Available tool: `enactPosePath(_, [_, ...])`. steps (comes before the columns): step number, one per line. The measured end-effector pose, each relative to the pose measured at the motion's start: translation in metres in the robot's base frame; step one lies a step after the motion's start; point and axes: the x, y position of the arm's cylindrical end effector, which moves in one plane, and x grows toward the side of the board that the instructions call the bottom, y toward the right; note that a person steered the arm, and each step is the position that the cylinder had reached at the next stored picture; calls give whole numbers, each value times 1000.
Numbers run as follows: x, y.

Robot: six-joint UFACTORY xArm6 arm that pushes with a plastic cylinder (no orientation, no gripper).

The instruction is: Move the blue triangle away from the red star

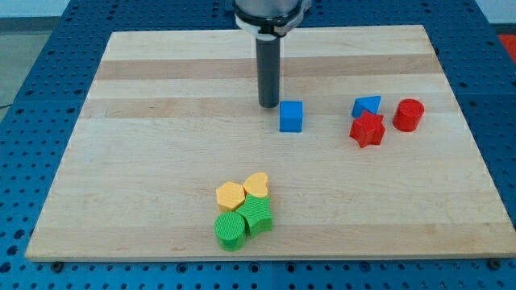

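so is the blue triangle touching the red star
Touching. The camera view shows the blue triangle pressed against the red star at the star's upper edge, with no board visible between them.

blue cube (291,116) | red cylinder (409,114) | yellow hexagon (230,196), yellow heart (256,185) | green blocks (243,223) | board (145,145)

Pale wooden board (145,161) here, smooth and matt with long grain bands showing, and all round the board a blue perforated surface (48,48) that looks like painted metal. The rod (268,76) standing on the board is dark and matt with a faint sheen down its side, and the blue triangle (366,105), red star (367,129) and green blocks (243,224) look like plastic, the green ones finely ribbed.
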Motion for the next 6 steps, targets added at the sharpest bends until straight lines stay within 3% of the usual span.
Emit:
enactPosePath(2, [-13, 179])
enactPosePath(3, [7, 196])
enactPosePath(4, [38, 148])
enactPosePath(6, [49, -20])
